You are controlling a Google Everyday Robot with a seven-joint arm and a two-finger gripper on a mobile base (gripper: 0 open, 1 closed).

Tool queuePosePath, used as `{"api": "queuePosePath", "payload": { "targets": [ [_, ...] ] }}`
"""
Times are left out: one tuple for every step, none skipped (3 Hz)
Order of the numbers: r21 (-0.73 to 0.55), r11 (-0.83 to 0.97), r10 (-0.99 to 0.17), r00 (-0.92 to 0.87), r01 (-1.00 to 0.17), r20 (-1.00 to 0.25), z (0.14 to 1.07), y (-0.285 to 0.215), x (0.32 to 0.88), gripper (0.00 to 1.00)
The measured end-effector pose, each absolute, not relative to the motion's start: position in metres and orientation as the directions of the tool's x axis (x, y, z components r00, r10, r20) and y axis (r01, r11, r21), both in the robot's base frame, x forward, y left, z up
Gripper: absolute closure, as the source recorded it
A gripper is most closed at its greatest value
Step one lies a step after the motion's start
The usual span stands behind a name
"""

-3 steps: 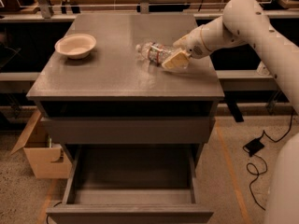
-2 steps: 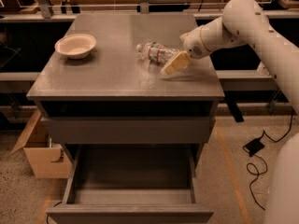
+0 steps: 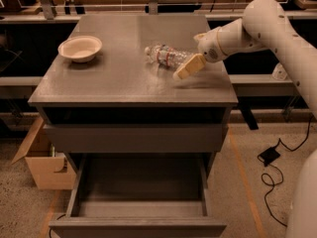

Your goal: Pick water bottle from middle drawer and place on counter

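The water bottle lies on its side on the counter, white cap to the left and red label band round its middle. My gripper is at the bottle's right end, just above the counter, with its tan fingers spread apart, one in front of the bottle's base and one behind it. The bottle rests on the counter. The middle drawer is pulled out at the bottom front, and its grey floor is bare.
A white bowl sits on the counter's left side. A closed drawer front is above the open one. A cardboard box stands on the floor at left. A black cable and plug lie on the floor at right.
The gripper has shifted only slightly at the bottle's right end. The bottle stays lying in the same place on the counter.
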State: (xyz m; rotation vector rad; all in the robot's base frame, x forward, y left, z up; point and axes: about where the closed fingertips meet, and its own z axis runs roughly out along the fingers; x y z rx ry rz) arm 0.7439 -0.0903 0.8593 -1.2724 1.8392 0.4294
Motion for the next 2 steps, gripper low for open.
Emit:
{"api": "queuePosePath", "payload": {
  "targets": [
    [-0.194,0.46,-0.568,-0.119,-0.866,-0.814,0.873,-0.109,0.735,0.0],
    [-0.226,0.508,-0.533,-0.097,-0.831,-0.841,0.893,-0.135,0.721,0.0]
  ]
}}
